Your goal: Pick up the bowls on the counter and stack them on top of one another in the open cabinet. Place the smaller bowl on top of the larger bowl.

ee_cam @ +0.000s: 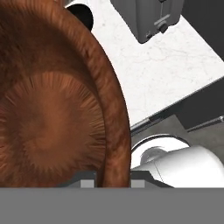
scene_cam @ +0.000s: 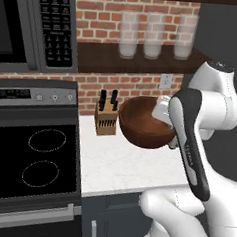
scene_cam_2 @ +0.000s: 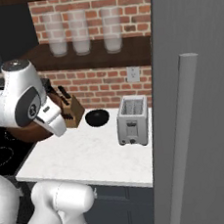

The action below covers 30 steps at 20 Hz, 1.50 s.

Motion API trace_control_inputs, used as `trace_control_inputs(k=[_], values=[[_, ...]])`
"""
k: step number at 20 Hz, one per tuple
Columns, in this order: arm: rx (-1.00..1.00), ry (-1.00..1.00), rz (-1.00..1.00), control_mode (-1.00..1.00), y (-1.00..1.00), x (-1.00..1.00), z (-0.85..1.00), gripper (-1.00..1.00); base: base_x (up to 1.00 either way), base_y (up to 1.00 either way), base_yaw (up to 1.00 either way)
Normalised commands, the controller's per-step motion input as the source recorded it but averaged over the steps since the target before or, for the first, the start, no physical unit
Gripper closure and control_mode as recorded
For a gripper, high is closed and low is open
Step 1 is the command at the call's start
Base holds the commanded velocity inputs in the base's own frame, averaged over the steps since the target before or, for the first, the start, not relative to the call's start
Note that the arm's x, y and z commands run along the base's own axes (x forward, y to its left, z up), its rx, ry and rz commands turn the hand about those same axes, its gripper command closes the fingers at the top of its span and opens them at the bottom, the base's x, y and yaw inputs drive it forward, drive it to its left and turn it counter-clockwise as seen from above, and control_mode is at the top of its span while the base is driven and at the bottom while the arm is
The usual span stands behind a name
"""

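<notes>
The larger bowl (scene_cam: 140,124), reddish-brown wood, hangs tilted above the counter (scene_cam: 132,166) next to the knife block. My gripper (ee_cam: 113,183) is shut on its rim, which runs between the two fingertips in the hand view; the bowl's inside (ee_cam: 48,113) takes up the left of that view. The white hand (scene_cam: 162,112) sits at the bowl's right edge. The smaller bowl (scene_cam_2: 97,117), glossy black, rests on the counter (scene_cam_2: 89,156) between the knife block and the toaster, and its edge (ee_cam: 82,14) peeks out past the brown rim. The open cabinet (scene_cam: 134,64) is the dark shelf above.
Three frosted glasses (scene_cam_2: 80,33) stand on the cabinet shelf (scene_cam_2: 93,57). A knife block (scene_cam: 106,117) stands at the wall, a toaster (scene_cam_2: 132,120) to the right. The stovetop (scene_cam: 32,159) and microwave (scene_cam: 32,24) lie left. A tall grey panel (scene_cam_2: 201,99) bounds the right.
</notes>
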Motion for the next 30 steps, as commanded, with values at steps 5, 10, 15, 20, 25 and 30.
trace_control_inputs(k=[5,10,15,20,25,30], values=[[0.00,-0.10,0.00,-1.00,0.10,-0.46,0.67,1.00,0.00,0.00,0.00],[0.00,-0.15,-0.03,-1.00,0.14,-0.19,0.66,1.00,0.00,0.00,0.00],[0.00,-0.21,-0.15,-1.00,0.11,-0.01,0.40,1.00,0.00,0.00,0.00],[0.04,-0.13,-0.13,-1.00,0.42,0.25,0.08,1.00,0.00,0.00,0.00],[0.12,-0.05,-0.06,-1.00,0.20,0.35,0.20,1.00,0.00,0.00,0.00],[0.17,-0.01,0.00,-1.00,0.00,0.19,0.46,1.00,0.00,0.00,0.00]])
